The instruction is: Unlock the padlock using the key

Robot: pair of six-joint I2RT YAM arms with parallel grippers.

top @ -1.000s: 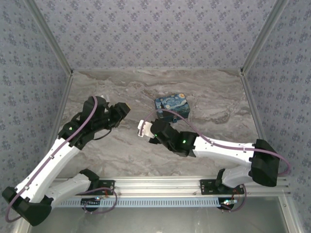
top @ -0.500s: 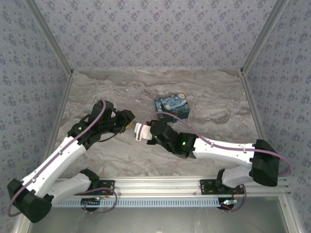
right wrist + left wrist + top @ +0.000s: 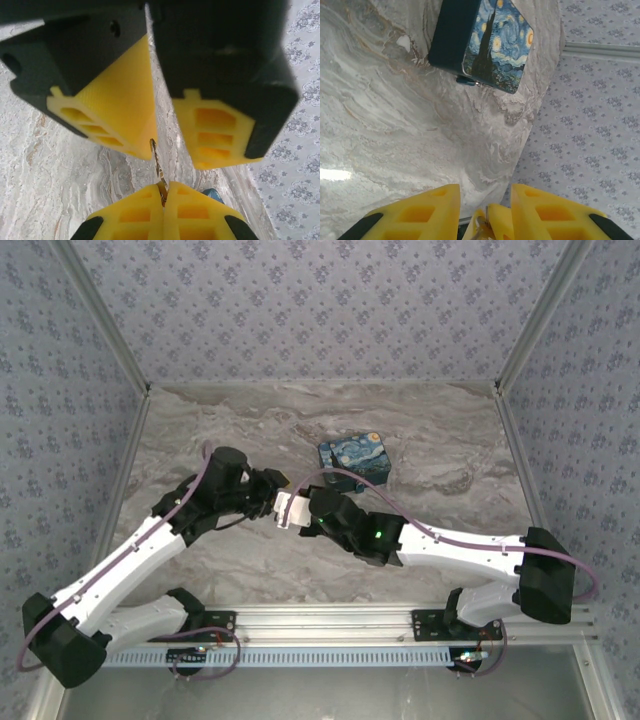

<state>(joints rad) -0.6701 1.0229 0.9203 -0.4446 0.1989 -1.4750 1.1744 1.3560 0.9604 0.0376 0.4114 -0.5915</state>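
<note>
Right wrist view first: who has the small thin dark metal key [image 3: 157, 162]?

It sits with the right pincer [image 3: 163, 192]. The yellow fingers are clenched on the key's head and the shank sticks out forward. The left pincer [image 3: 172, 150] stands released, with one yellow finger on each side of the shank. The key's tip lies just beside one finger, perhaps touching it. I read that as a hand-over being set up, not completed.

And the tiny blue-teal padlock [image 3: 466, 80]?

Left wrist view puts it at the lower edge of the Starry-Night-painted box [image 3: 495, 45], against the box's dark side. It is close over the grey marbled worktop [image 3: 395, 125] and well apart from both pincers. The shackle is too small to tell whether it is closed. Neither pincer touches the padlock.

Progress, then?

One item is done: the key is off the worktop and firmly held. In my judgement these items are outstanding:
- Settle the key in whichever pincer will drive it.
- Carry it to the padlock and seat it in the keyway.
- Turn it and free the shackle.

Most of the task is left.
</note>
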